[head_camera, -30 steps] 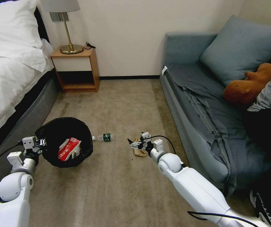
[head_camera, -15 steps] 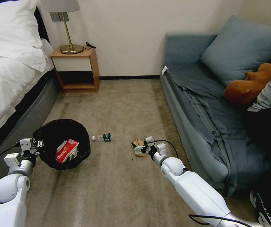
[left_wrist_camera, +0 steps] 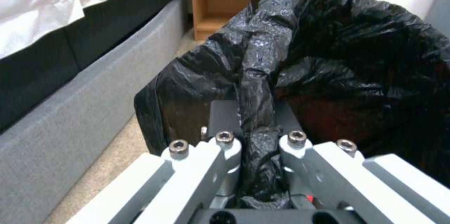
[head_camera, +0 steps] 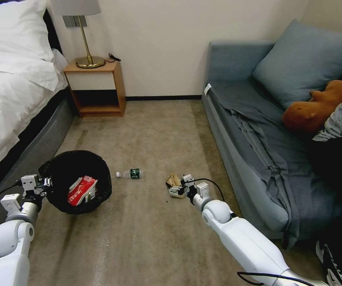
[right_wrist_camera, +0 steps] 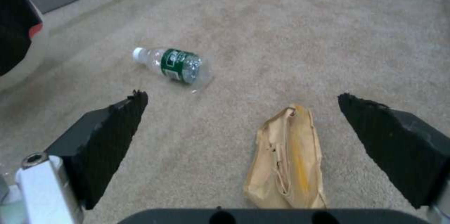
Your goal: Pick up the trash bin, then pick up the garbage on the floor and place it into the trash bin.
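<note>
L tool (left_wrist_camera: 255,167) pinches trash bin (head_camera: 77,180) rim bag; R tool (right_wrist_camera: 244,118) spread wide, gold-brown wrapper (right_wrist_camera: 288,160) btwn its fingers.

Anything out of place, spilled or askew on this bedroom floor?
Yes, litter: a clear plastic bottle with green label lies on its side on the carpet, and a crumpled brown paper piece lies between the open right gripper's fingers.

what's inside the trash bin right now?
Inside the trash bin, held at its rim by the left tool, lies a red-and-white snack packet. Anything under the packet is hidden by it and the black liner.
</note>
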### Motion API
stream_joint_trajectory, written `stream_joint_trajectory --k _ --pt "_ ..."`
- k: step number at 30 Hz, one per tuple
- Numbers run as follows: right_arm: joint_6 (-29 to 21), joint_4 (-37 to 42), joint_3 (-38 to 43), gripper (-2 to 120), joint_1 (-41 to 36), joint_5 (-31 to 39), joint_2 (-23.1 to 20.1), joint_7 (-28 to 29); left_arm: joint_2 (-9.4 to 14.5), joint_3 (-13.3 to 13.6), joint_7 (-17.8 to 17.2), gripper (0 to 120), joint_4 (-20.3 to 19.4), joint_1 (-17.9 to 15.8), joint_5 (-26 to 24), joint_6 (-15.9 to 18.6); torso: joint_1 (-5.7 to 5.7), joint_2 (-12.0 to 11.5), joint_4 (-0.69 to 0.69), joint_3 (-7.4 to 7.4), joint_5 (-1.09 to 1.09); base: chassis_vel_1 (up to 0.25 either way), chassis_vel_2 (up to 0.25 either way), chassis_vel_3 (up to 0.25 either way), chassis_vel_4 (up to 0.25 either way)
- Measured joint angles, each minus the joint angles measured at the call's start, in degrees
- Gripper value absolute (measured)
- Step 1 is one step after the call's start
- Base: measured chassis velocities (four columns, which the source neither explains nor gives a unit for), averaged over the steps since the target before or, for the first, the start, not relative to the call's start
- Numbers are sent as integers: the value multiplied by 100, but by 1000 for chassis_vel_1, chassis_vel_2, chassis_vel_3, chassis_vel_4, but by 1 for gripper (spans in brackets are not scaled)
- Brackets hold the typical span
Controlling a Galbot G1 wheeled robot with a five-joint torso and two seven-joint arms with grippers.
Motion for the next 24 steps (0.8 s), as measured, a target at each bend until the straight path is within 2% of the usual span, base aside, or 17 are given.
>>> stream_joint_trajectory --k 24 --pt "28 2 69 100 -134 -65 10 -12 -27 -18 58 4 11 67 -6 -46 0 0 -1 0 0 -12 18 12 -17"
